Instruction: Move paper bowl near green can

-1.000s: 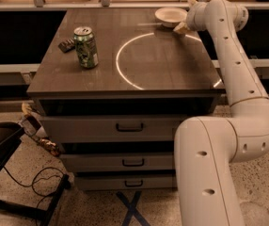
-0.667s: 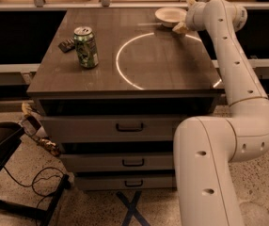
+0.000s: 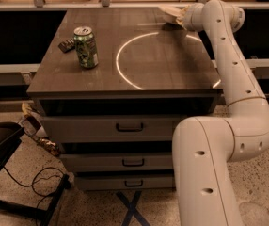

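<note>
Reaching to the far right corner of the desk (image 3: 162, 67), hand (image 3: 178, 17) is noted at paper bowl (image 3: 168, 10); grip cannot be told | green can (image 3: 86, 47) is upright, well apart toward near left | bowl's right side is hidden by wrist; whether lifted cannot be told

Can (image 3: 86, 47) at left on the cabinet top (image 3: 167, 65), paper bowl (image 3: 170, 10) far back-right (tool (image 3: 179, 18) just beside it)
</note>
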`<state>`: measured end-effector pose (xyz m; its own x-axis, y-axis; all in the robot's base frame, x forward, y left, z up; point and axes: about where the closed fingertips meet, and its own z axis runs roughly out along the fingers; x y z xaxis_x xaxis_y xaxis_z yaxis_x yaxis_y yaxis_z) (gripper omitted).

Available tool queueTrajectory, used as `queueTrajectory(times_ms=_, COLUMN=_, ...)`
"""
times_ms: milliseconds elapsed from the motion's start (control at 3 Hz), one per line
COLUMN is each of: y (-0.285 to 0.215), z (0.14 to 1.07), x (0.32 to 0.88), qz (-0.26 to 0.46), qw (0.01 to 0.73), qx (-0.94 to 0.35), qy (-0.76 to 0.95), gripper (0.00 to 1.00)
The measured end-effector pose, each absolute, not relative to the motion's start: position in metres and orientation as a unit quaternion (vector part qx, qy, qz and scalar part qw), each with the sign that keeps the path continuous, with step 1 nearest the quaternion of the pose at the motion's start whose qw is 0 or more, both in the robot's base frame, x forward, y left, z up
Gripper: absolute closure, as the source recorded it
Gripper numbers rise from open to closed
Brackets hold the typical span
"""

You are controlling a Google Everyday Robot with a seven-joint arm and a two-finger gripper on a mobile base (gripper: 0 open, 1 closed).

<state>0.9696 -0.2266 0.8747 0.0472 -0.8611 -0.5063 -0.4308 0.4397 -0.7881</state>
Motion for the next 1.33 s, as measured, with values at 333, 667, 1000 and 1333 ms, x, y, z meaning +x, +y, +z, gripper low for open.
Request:
queueTrajectory(times_ms=333, y=-0.2243, z=0.8715, x=0.9705, qz=-0.2, qw=0.532, qx=-0.49, qy=0.66, gripper=0.93)
queueTrajectory(times_ms=667, y=-0.2222, z=0.8688, x=0.9714, qz=-0.199, qw=0.531, qx=-0.491, qy=0.661, gripper=1.0)
queueTrajectory(times_ms=1000, y=-0.2222, z=0.8688, x=0.9714, qz=-0.199, qw=0.531, qx=-0.492, qy=0.661, gripper=1.0)
queueTrajectory(times_ms=1333, y=-0.2214, z=0.8712, x=0.9716, qz=-0.207, qw=0.526, qx=-0.498, qy=0.657, gripper=1.0)
